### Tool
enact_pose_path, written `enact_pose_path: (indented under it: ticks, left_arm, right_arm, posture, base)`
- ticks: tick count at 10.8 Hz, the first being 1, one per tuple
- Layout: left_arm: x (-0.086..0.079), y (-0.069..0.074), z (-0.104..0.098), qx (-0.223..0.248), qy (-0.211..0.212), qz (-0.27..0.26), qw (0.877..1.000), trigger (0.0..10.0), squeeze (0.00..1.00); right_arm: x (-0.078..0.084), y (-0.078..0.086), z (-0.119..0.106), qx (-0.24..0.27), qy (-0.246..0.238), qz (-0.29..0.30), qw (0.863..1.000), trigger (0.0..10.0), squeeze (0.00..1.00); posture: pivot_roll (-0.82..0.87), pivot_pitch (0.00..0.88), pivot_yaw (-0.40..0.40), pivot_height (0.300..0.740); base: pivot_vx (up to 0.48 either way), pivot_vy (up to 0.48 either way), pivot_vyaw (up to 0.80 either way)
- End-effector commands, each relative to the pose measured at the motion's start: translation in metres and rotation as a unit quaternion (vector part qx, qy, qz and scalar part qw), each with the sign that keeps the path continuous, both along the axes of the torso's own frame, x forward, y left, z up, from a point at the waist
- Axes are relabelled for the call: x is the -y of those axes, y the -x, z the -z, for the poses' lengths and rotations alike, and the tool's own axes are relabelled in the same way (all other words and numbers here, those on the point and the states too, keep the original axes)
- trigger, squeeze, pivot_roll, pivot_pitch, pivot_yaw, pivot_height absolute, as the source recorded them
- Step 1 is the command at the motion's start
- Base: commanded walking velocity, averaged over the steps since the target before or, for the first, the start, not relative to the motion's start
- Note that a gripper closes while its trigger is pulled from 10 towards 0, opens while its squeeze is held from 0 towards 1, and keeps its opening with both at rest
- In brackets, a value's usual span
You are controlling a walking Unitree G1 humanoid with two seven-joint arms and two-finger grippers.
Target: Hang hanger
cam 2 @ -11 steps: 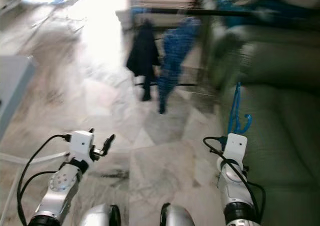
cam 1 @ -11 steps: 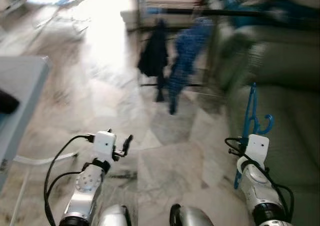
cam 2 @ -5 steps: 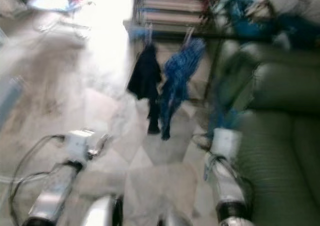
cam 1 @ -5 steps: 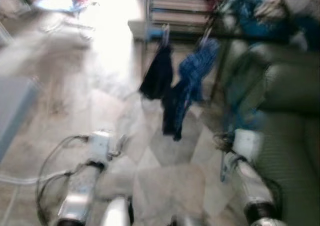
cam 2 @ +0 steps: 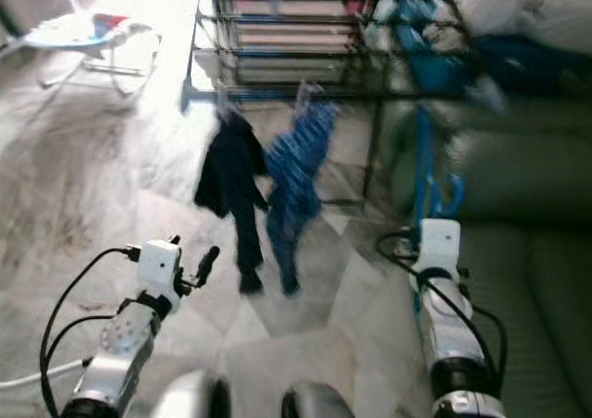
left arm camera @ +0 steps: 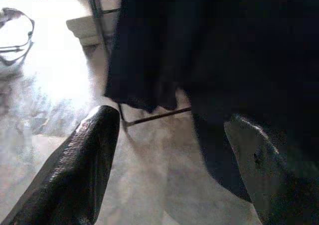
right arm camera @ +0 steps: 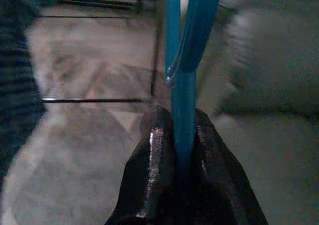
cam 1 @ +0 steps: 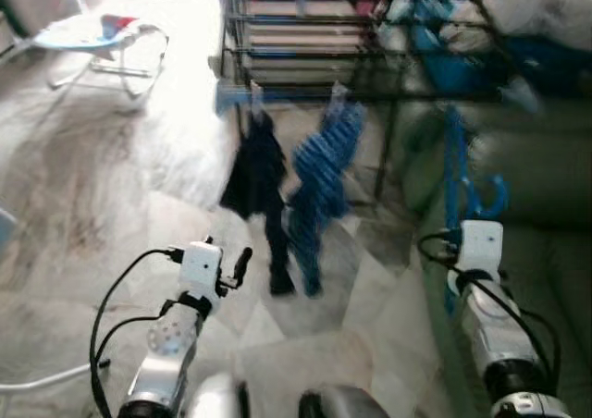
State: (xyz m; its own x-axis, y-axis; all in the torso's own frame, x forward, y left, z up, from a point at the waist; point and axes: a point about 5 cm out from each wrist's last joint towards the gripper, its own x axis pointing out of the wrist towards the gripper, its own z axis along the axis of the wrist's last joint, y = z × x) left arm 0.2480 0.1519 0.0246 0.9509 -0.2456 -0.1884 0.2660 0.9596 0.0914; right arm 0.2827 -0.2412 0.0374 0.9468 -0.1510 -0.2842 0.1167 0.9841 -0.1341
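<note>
My right jaws (right arm camera: 183, 135) pinch the blue hanger (cam 1: 455, 173), held upright before me beside the green sofa (cam 1: 536, 187), below the drying rack (cam 1: 370, 39). My left jaws (left arm camera: 174, 150) reach forward, spread, toward the dark garment (cam 1: 254, 173).

Strong glare washing out the far floor (cam 1: 185, 85), mild motion blur overall, both wrist views dim and soft

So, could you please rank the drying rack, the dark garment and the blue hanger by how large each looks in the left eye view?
1. Drying rack, by far the largest.
2. Dark garment.
3. Blue hanger, held in the right tool; it is nearer the camera, so its true rank is unsure.
</note>
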Motion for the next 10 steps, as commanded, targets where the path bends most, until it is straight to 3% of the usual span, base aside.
enact_pose_path:
  ticks: [1, 3, 6, 8, 10]
  left_arm:
    - [-0.004, 0.001, 0.002, -0.008, -0.005, -0.004, 1.0, 10.0, 0.0]
    - [-0.004, 0.0, 0.002, -0.007, -0.006, -0.004, 1.0, 10.0, 0.0]
    - [-0.004, 0.001, 0.001, -0.005, -0.006, 0.0, 1.0, 10.0, 0.0]
    - [-0.003, 0.002, 0.0, -0.002, 0.004, -0.002, 1.0, 10.0, 0.0]
    - [-0.003, 0.003, 0.001, -0.005, 0.004, -0.002, 1.0, 10.0, 0.0]
  right_arm:
    - [-0.005, -0.007, -0.009, 0.018, 0.011, -0.021, 1.0, 10.0, 0.0]
    - [-0.007, -0.017, -0.017, 0.012, -0.01, -0.04, 0.999, 10.0, 0.0]
    - [0.003, -0.033, -0.037, 0.016, -0.034, -0.008, 0.999, 10.0, 0.0]
    - [0.0, -0.04, -0.053, 0.024, -0.029, -0.033, 0.999, 10.0, 0.0]
    - [-0.002, -0.04, -0.052, 0.001, -0.035, -0.048, 0.998, 10.0, 0.0]
  posture:
    - [-0.04, 0.133, -0.049, 0.74]
    - [-0.04, 0.133, -0.047, 0.74]
    - [-0.03, 0.134, -0.047, 0.74]
    - [-0.03, 0.139, -0.049, 0.74]
    - [-0.04, 0.14, -0.05, 0.74]
  base:
    - [0.465, 0.0, 0.0]
    - [0.465, 0.0, 0.0]
    - [0.472, 0.0, 0.0]
    - [0.0, 0.0, 0.0]
    - [0.0, 0.0, 0.0]
